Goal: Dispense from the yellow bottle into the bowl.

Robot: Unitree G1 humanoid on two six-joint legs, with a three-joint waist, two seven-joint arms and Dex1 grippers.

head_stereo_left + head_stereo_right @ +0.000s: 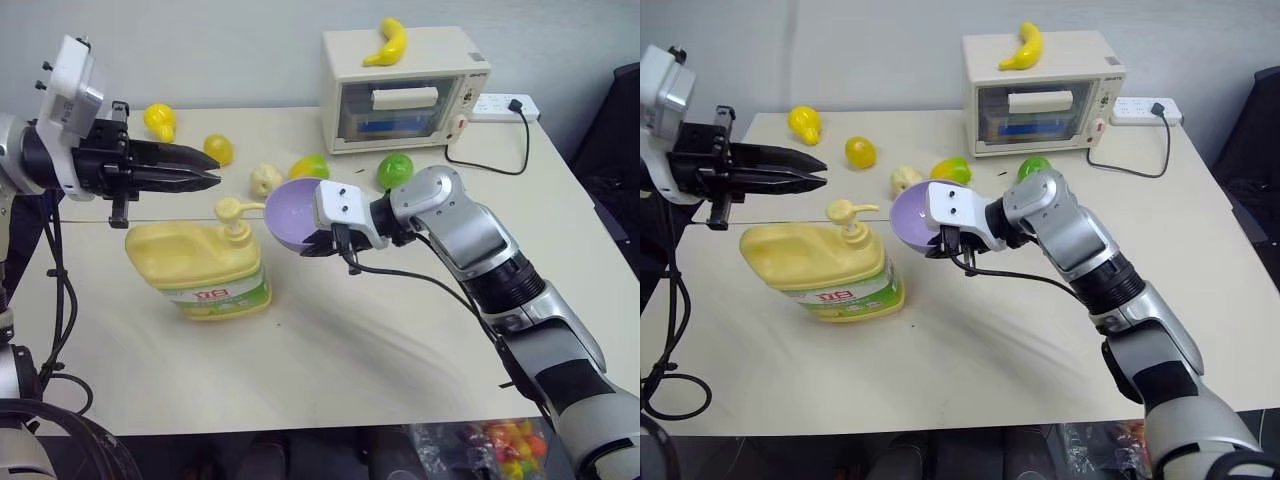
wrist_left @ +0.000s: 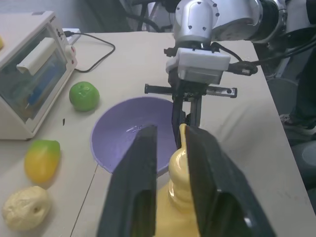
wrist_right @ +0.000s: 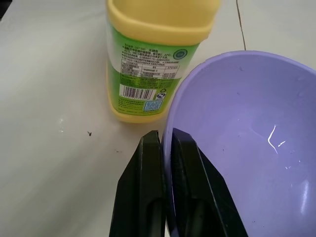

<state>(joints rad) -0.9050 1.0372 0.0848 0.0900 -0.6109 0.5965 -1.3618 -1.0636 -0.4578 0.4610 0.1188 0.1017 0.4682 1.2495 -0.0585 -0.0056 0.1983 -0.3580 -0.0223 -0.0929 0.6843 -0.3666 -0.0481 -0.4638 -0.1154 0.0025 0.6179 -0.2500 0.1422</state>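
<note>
Right now my right gripper (image 3: 165, 143) pinches the lavender bowl's (image 1: 292, 212) rim, holding it tilted beside the yellow bottle's (image 1: 200, 262) pump. My left gripper (image 1: 212, 180) hovers clenched and empty above that pump.

Even bright light, soft shadows, wrist fingers blurred.

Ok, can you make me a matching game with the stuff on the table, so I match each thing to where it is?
Things:
1. banana
2. bowl
3. yellow bottle
4. power strip

Places:
a. standing on the table, under the left gripper
b. on top of the toaster oven
c. on the table to the right of the toaster oven
d. held up by its rim in the right gripper

Pairs: 1-b, 2-d, 3-a, 4-c
</note>
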